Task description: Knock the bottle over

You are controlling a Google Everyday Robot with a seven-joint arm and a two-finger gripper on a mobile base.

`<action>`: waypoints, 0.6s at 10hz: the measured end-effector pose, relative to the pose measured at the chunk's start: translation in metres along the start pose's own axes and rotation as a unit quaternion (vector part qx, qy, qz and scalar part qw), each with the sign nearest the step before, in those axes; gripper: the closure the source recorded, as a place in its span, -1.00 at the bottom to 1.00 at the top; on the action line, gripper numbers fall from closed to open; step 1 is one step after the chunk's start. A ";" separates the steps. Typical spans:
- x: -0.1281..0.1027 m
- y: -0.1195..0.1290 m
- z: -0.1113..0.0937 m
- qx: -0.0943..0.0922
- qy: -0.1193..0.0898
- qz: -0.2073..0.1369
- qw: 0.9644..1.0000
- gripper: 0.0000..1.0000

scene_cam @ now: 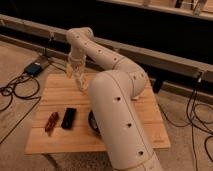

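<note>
My gripper (74,73) hangs from the white arm over the far left part of the wooden table (52,95), pointing down. A slim pale shape just below and right of it, leaning, looks like the bottle (80,83); it is faint against the wood and touches or nearly touches the gripper. I cannot tell whether it is standing or tipping.
A red elongated object (51,121) and a flat black rectangle (69,118) lie near the table's front left. A dark round object (92,122) is half hidden behind my arm. Cables and a blue box (34,68) lie on the floor at left. A long rail (165,57) runs behind the table.
</note>
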 end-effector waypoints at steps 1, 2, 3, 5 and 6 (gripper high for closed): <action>0.005 0.007 -0.004 -0.002 0.007 0.004 1.000 -0.30; 0.012 0.020 -0.011 -0.005 0.013 0.011 1.000 -0.30; 0.016 0.029 -0.015 -0.008 0.014 0.016 1.000 -0.30; 0.022 0.041 -0.020 -0.013 0.013 0.028 0.999 -0.30; 0.025 0.044 -0.020 -0.014 0.014 0.033 0.999 -0.30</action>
